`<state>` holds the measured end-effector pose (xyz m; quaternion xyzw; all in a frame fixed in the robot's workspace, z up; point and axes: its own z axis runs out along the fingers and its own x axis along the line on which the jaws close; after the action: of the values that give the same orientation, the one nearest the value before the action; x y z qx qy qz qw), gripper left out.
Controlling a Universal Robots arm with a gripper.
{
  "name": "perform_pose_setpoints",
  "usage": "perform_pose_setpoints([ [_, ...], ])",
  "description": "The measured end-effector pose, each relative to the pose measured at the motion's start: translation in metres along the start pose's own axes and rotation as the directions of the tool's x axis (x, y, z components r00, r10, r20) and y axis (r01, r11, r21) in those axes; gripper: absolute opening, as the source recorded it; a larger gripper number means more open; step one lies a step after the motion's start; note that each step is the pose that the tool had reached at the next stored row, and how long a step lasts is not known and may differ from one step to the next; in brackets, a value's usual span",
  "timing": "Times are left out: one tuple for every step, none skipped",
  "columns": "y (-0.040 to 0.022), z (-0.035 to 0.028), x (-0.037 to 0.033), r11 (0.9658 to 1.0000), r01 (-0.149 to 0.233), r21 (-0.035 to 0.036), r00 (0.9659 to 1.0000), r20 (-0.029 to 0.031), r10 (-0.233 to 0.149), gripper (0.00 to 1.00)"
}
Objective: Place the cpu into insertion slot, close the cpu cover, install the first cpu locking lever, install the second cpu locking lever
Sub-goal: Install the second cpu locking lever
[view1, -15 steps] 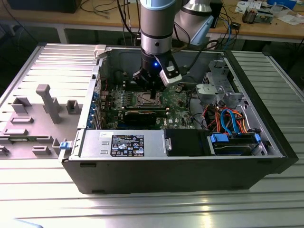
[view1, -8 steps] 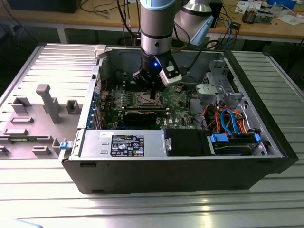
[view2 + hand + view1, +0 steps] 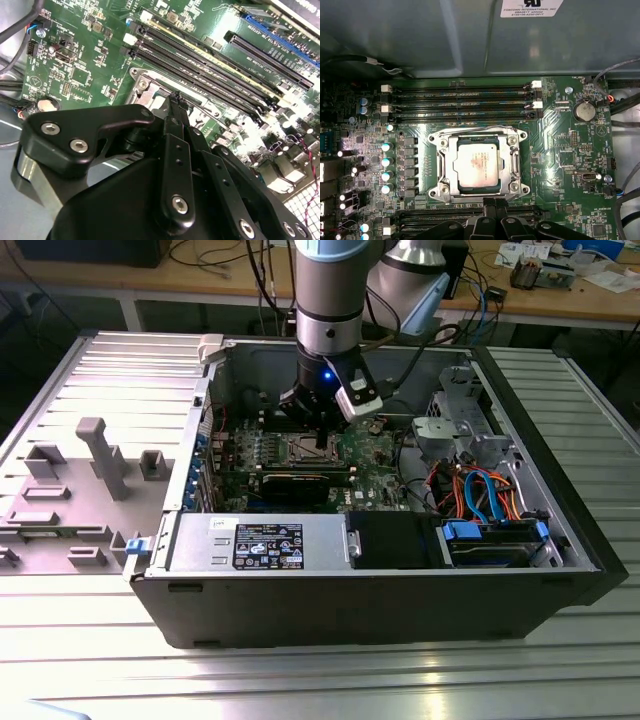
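The cpu (image 3: 479,166) sits seated in the insertion slot (image 3: 436,165), with the silvery cpu cover (image 3: 451,170) lying flat around it on the green motherboard (image 3: 560,150). The gripper (image 3: 489,204) hangs just beside the socket's edge, near the memory slots (image 3: 465,97), its fingers (image 3: 176,107) pressed together and holding nothing.

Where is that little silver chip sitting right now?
In the first wrist view the cpu lies in the insertion slot on the green board, between two banks of long memory slots, with the gripper just beside it.
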<state>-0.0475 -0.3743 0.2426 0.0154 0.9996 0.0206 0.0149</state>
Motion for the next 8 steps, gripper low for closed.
perform_pose_setpoints([
  [0.0,0.0001,-0.0001,1.0,-0.001,0.0003,0.9999,-0.0149,0.001,0.11],
  [-0.0002,-0.0001,0.0,1.0,-0.001,0.0008,0.9997,-0.0227,0.001,0.11],
  [-0.0004,0.0,-0.0001,1.0,-0.001,0.0012,0.9994,-0.0357,0.001,0.11],
  [-0.0005,-0.0001,-0.0001,1.0,0.001,0.0016,0.9989,-0.0475,-0.001,0.11],
  [-0.0007,-0.0001,-0.0001,1.0,0.003,0.0018,0.9986,-0.0528,-0.003,0.11],
  [-0.0015,-0.0001,-0.0001,1.0,0.006,0.0016,0.9981,-0.0615,-0.005,0.11],
  [-0.0031,-0.0001,-0.0002,1.0,0.006,0.0012,0.998,-0.0623,-0.006,0.11],
  [-0.005,0.0,-0.0002,1.0,0.006,0.0006,0.998,-0.0627,-0.006,0.11],
])
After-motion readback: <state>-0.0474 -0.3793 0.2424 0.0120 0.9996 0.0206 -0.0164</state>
